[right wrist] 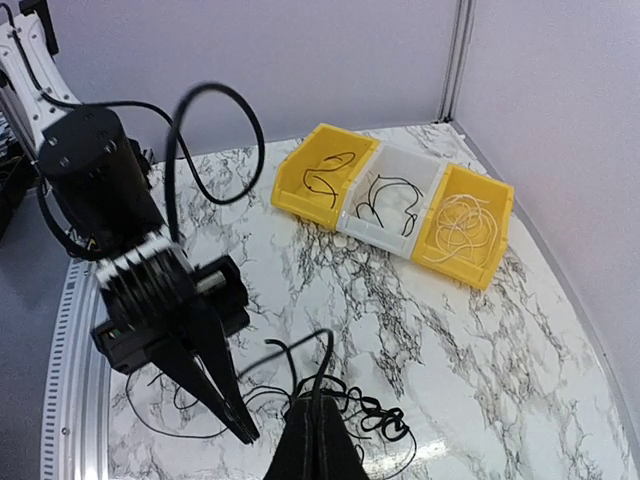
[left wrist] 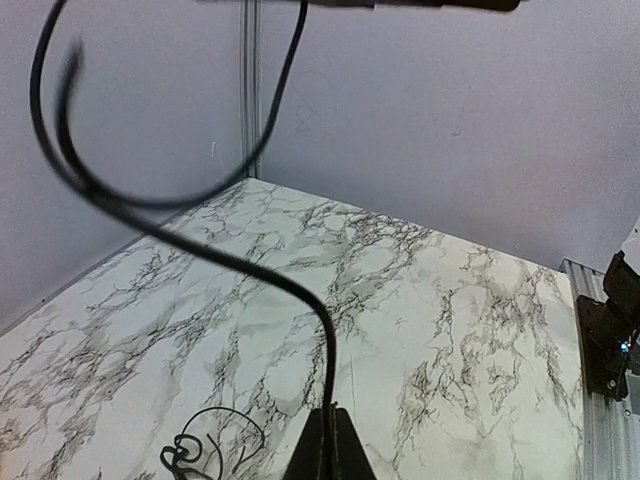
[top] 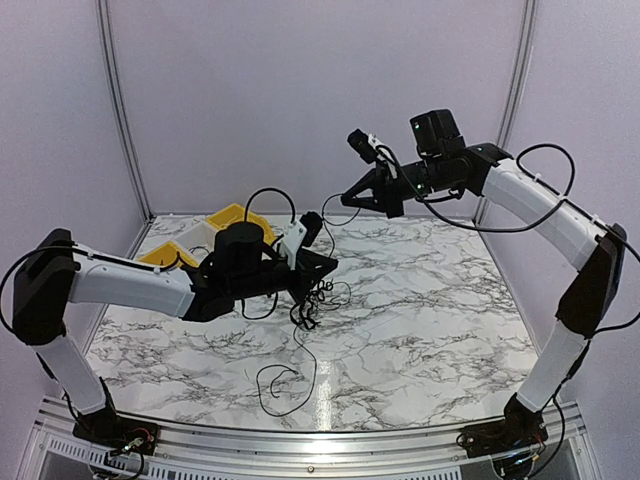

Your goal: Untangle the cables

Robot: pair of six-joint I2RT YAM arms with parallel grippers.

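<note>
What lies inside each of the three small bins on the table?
One yellow bin holds a thin black wire, the white bin between holds black wires, the other yellow bin pale wires. The wires cover part of each floor; their number is unclear.

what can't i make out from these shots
- Top view: the left arm covers much of the bins, so their contents are unclear.
- Top view: the cables are too fine to count strands.
- Left wrist view: the strand in the left hand blurs and leaves by the top edge.
- Right wrist view: the right hand hides part of the clump at the bottom edge.
</note>
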